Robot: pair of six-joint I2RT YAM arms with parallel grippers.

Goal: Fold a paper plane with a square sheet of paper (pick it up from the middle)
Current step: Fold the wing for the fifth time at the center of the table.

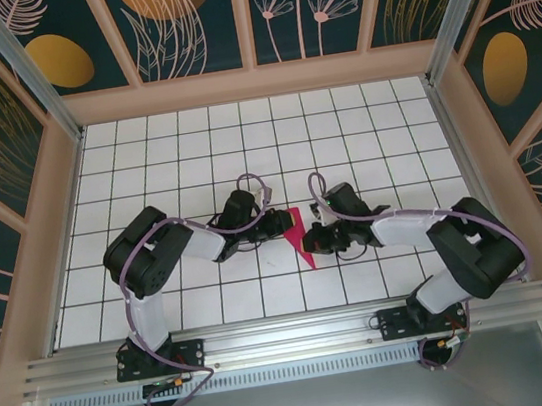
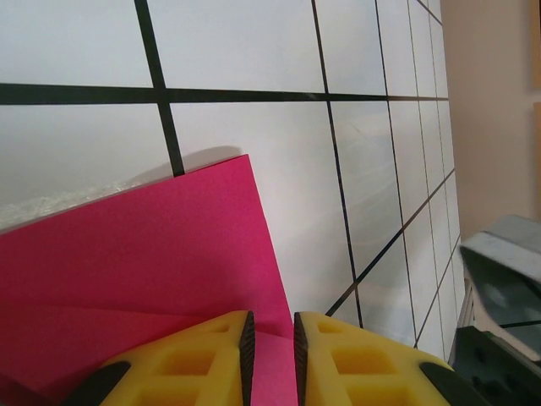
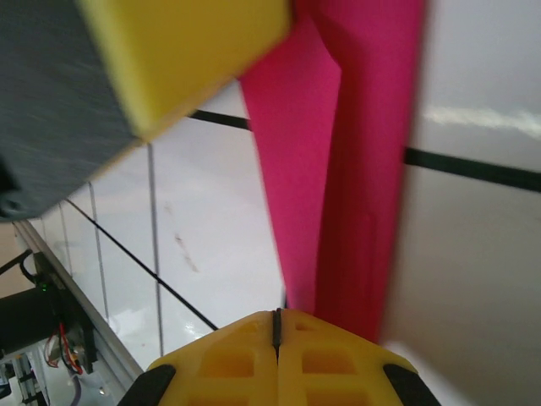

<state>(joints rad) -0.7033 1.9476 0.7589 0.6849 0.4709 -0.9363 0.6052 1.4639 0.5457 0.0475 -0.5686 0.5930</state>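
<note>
A sheet of thin magenta-pink paper (image 1: 303, 241), folded into a narrow wedge, lies a little toward 6 o'clock from the middle of the white tiled table (image 1: 202, 142). Its broad end faces 12 o'clock and its sharp tip 6 o'clock. The two arms meet over it.

The left pincer (image 1: 282, 224) reaches in from 9 o'clock and meets the paper's upper edge at about 10 o'clock. In the left wrist view its yellow fingers (image 2: 203, 364) stand close together with a thin slit between them. Pink paper (image 2: 152, 254) shows in that slit and spreads away toward 11 o'clock, one crease running across it. I cannot tell whether the fingers clamp the sheet or merely bracket it.

The right pincer (image 1: 311, 245) comes in from 3 o'clock, touching the wedge's lower half. Its wrist view shows the yellow fingers (image 3: 228, 364) clenched – the seam between them is tight. The pink strip (image 3: 338, 169) rises toward 12 o'clock from just beside the right-hand fingertip – not visibly caught in the seam.
</note>
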